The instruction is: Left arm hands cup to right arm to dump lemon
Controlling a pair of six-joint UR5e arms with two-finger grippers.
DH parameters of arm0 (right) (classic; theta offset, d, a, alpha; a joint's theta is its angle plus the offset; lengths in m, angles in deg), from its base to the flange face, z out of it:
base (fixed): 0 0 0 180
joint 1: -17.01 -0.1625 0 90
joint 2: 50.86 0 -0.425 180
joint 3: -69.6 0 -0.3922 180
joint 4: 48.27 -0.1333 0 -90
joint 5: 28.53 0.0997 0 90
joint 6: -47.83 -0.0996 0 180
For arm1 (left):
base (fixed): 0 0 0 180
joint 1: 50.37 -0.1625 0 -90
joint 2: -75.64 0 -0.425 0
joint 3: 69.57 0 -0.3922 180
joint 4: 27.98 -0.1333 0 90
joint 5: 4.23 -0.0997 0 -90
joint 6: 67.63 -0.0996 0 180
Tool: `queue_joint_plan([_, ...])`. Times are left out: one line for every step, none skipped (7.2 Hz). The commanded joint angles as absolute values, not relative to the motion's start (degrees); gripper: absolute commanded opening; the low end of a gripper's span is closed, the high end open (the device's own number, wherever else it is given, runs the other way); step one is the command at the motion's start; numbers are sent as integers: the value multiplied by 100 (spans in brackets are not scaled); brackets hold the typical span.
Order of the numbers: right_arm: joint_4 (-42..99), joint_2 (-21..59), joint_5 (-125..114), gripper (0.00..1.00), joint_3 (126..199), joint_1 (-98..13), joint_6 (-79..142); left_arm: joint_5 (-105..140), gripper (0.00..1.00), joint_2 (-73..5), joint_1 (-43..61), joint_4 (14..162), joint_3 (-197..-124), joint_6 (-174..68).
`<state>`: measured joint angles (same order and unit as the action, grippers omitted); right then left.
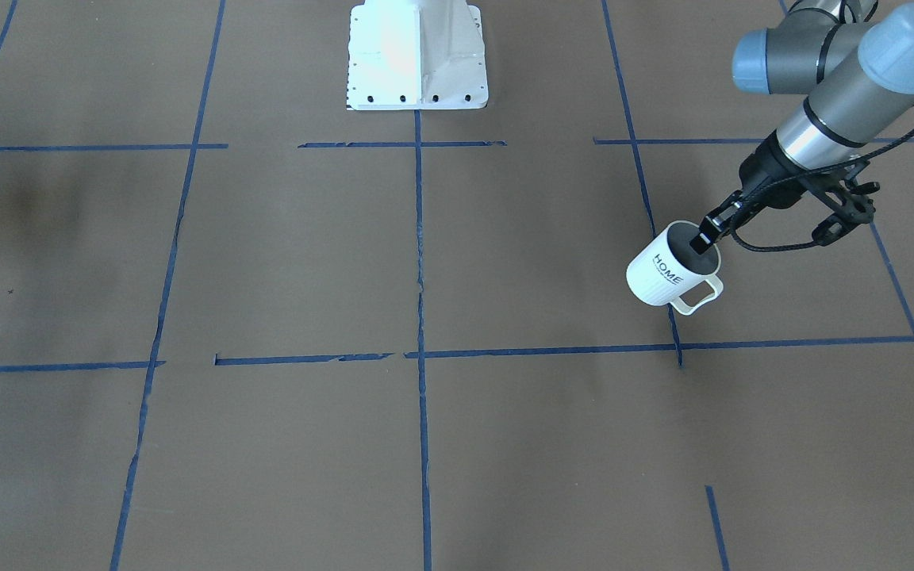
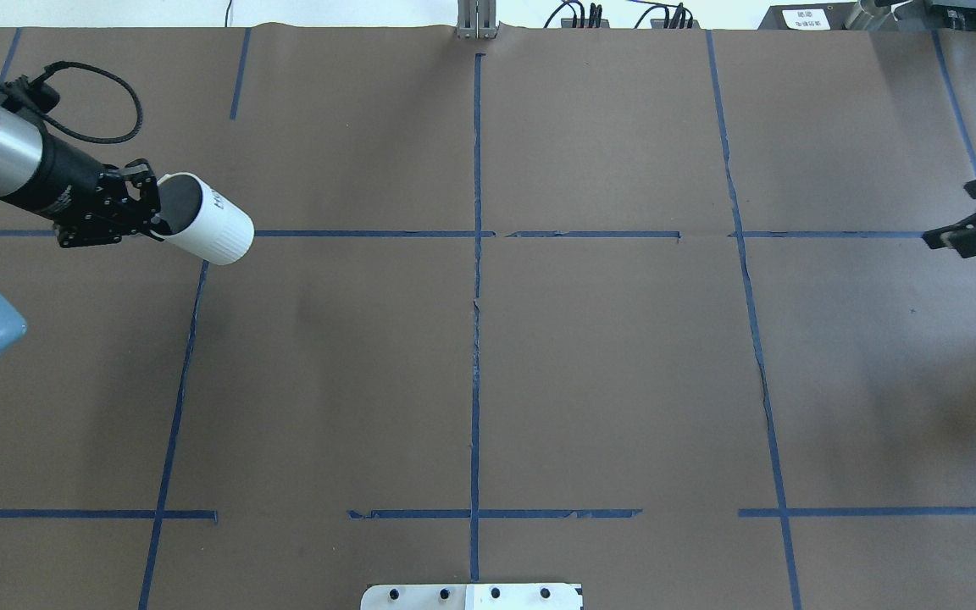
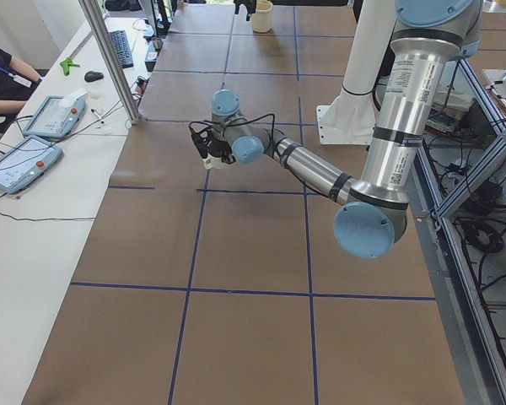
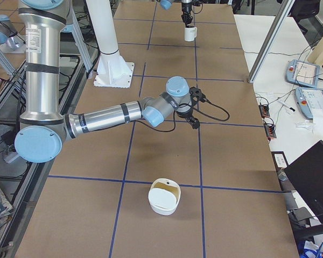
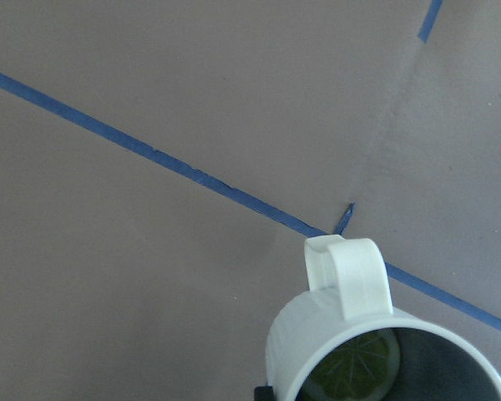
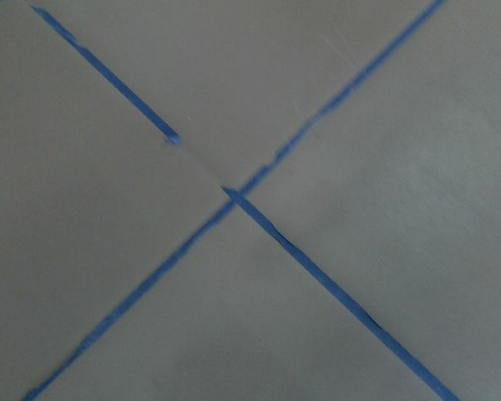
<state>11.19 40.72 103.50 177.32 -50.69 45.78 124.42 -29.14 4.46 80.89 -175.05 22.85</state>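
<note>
The black open-frame left gripper [image 1: 704, 236] clamps the rim of the white ribbed "HOME" mug [image 1: 666, 274], tilted above the brown table's [image 2: 607, 364] left end; probably rigid, slick and breakable, it suits the spread-fingered black right gripper [image 2: 954, 212] taking its free rim.

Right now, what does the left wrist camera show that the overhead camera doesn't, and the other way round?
Only the left wrist view: a lemon slice lying inside the cup, and the cup's loop handle.
Only the overhead view: the left claw gripping the tilted cup by its rim, and the right claw open at the table's right edge.
Both: the white cup and the brown table with blue tape lines.
</note>
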Motion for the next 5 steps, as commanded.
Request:
queue_joint_plan([406,3294,9990,99,17447,-4444,4238,12391,0,-3892,141,6641,-17496,2615])
queue_joint_plan([-41,2890,9736,98,17175,-4216,4273,12391,0,-4288,-52,6198,-17461,2798])
queue_joint_plan([-907,2851,9290,96,16938,-3805,4238,12382,0,-4510,-193,6176,-17434,3278])
queue_joint_plan([-1655,2851,8728,96,16787,-3383,3977,12391,0,-4712,-299,6167,-17364,3483])
queue_joint_plan([-2011,2686,8096,98,16768,-2865,3600,12391,0,-4827,-378,6167,-17346,3607])
